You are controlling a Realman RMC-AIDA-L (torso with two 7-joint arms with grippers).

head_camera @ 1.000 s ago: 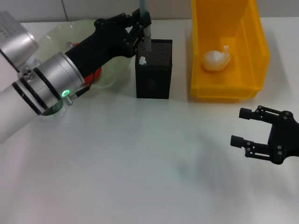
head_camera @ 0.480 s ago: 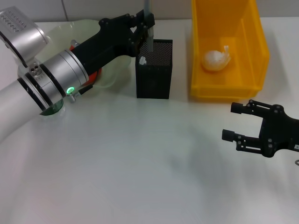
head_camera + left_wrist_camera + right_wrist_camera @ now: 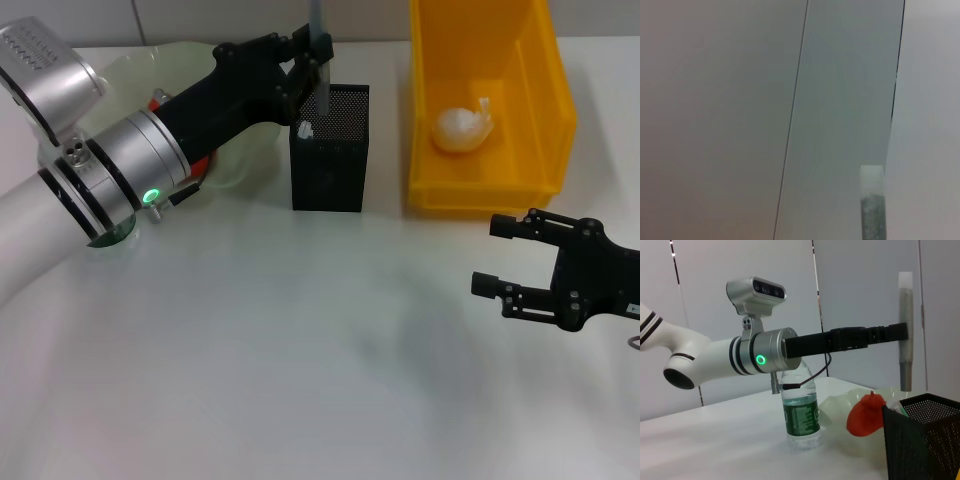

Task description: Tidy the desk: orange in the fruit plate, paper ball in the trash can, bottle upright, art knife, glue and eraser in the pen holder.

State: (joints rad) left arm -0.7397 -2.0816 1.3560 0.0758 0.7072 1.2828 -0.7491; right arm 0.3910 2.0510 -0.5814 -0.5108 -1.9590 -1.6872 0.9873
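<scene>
Head view: the left claw point(image 3: 312, 55) reaches across the far left of the white tabletop point(image 3: 300, 340), pinching a slim grey stick, probably the glue point(image 3: 320, 60), and holding it upright over the black mesh pen holder point(image 3: 330, 150) near the far edge. The stick's lower end sits just above the holder's rim, and a small white item shows inside the holder. Behind the arm lies the pale fruit plate point(image 3: 120, 75) with the orange point(image 3: 205, 160) partly hidden. The yellow trash can point(image 3: 490, 110) stands at the far right with the paper ball point(image 3: 460, 130) inside. The right claw point(image 3: 500, 260) hovers over the right side, fingers spread and empty. Right wrist view: the bottle point(image 3: 801, 410) stands upright beside the plate
</scene>
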